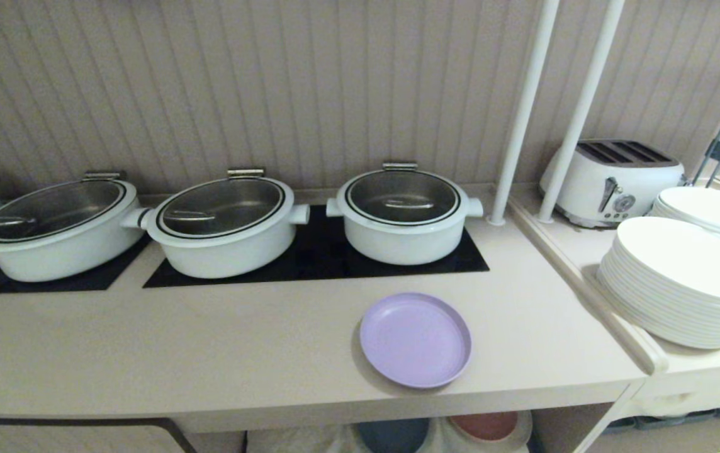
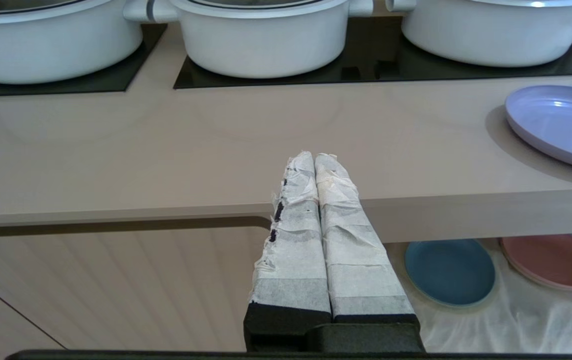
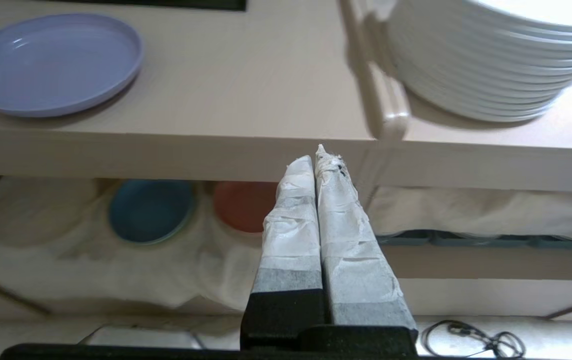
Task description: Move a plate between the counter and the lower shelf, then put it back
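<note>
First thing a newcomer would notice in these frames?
The lavender plate lies alone near the counter's front edge, before three lidded white pots on black panels. A tall stack of white plates sits on the right ledge. Both grippers, left and right, are shut and empty, below counter level.

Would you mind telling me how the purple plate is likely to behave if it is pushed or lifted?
The plate looks thin and matte, probably light plastic and stiff. Lying flat on the smooth counter, it would likely slide rather than tip. Its low rim offers little to pinch, so a grip may slip.
</note>
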